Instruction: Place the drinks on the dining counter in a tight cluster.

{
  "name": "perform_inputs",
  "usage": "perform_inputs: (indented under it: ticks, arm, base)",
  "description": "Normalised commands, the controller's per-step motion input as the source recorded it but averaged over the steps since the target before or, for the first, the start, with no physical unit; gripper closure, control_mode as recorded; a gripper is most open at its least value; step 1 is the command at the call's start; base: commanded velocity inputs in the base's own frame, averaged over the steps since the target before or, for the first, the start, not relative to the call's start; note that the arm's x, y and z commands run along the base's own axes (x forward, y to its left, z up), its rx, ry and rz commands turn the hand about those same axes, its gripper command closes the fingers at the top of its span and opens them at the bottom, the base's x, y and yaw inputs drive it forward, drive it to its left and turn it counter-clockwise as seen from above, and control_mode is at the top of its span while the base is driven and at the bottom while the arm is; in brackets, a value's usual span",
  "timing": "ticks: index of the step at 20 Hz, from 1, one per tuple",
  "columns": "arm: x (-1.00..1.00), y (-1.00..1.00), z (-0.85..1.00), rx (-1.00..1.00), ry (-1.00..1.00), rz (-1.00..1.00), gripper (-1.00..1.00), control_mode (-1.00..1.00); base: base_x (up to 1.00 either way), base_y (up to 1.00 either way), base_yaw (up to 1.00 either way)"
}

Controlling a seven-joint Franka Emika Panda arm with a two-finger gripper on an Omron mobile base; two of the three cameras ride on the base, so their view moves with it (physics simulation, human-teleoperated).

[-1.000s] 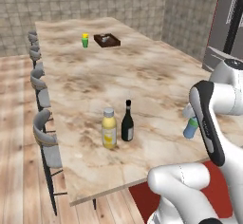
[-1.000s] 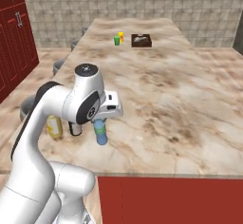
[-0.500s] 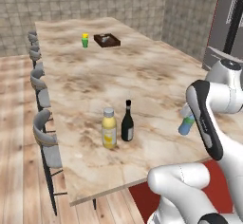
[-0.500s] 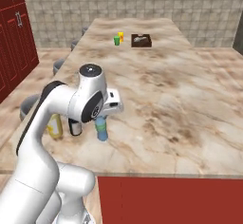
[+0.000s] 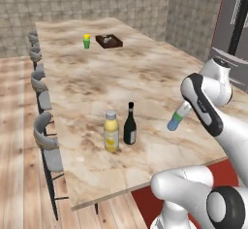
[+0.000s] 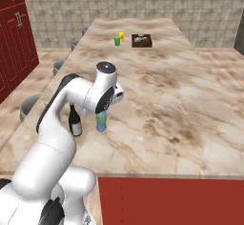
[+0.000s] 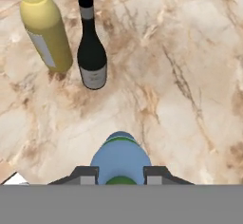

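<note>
Left base view: dining counter [image 5: 145, 73] carrying wine bottle [image 5: 130, 124] and juice bottle [image 5: 111, 131] side by side near the stool-side edge; gripper [image 7: 121, 174] clamped on water bottle [image 5: 176, 118], tilted above the top, apparently bound for that pair

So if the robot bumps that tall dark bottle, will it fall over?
Probably, yes. The wine bottle is tall with a slim neck on a small base, so a high nudge could tip it. It looks like glass, so maybe breakable, and it might knock the juice bottle beside it.
</note>
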Motion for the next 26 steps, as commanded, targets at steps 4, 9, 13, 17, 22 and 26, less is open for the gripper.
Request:
perform_inputs:
  ticks: [4, 9, 13, 17, 22, 26]
  arm:
    - [0.46, 0.44, -0.59, -0.03, -0.14, 0.1, 1.0, -1.0]
    - [0.29, 0.22, -0.18, -0.02, -0.07, 0.03, 1.0, -1.0]
    - [0.14, 0.49, 0.0, -0.09, 0.02, 0.0, 1.0, -1.0]
    - [0.0, 0.17, -0.01, -0.06, 0.05, 0.01, 1.0, -1.0]
    - [0.07, 0.01, -0.05, 0.0, 0.12, 0.08, 1.0, -1.0]
    - [0.17, 0.08, 0.0, -0.02, 0.2, 0.21, 1.0, -1.0]
  base:
    - [0.0, 0.0, 0.0]
    - [0.0, 0.0, 0.0]
    - [0.0, 0.0, 0.0]
    - [0.0, 0.0, 0.0]
    - [0.0, 0.0, 0.0]
    - [0.0, 0.0, 0.0]
